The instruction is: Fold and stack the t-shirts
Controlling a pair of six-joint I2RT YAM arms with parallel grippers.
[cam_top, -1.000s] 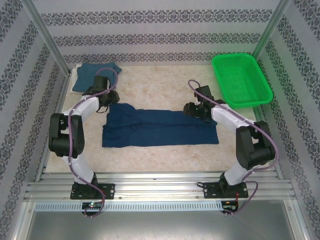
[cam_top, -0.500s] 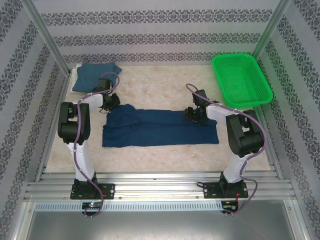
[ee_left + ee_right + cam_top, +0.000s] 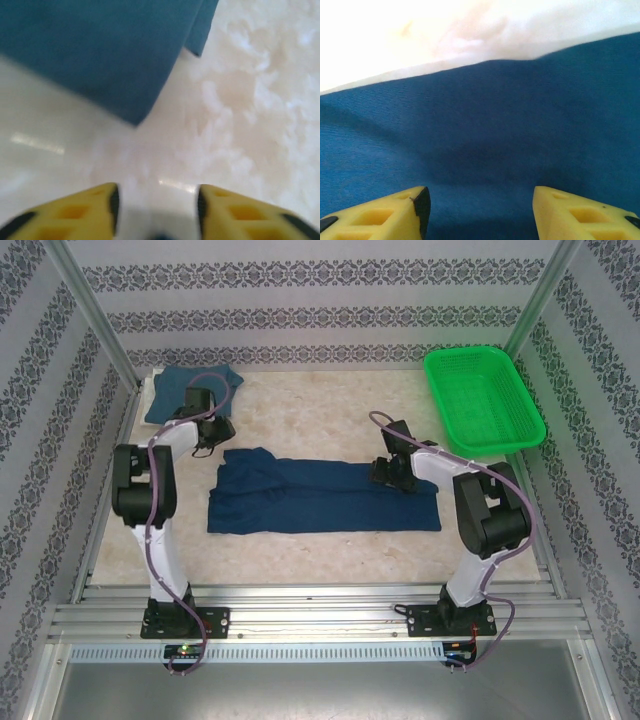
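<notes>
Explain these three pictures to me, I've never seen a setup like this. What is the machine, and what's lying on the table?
These are two robot arms bolted at the near edge of a table. The wide picture is from a camera above and behind them. The other two are from wrist cameras, so the yellow wedges at the bottom are each arm's own fingers. A dark navy t-shirt lies folded into a long strip mid-table, a lighter teal t-shirt sits folded in the far left corner, and a green basket stands far right. The left gripper is open over bare table near the teal t-shirt. The right gripper is open just above the navy t-shirt. Neither holds anything.
</notes>
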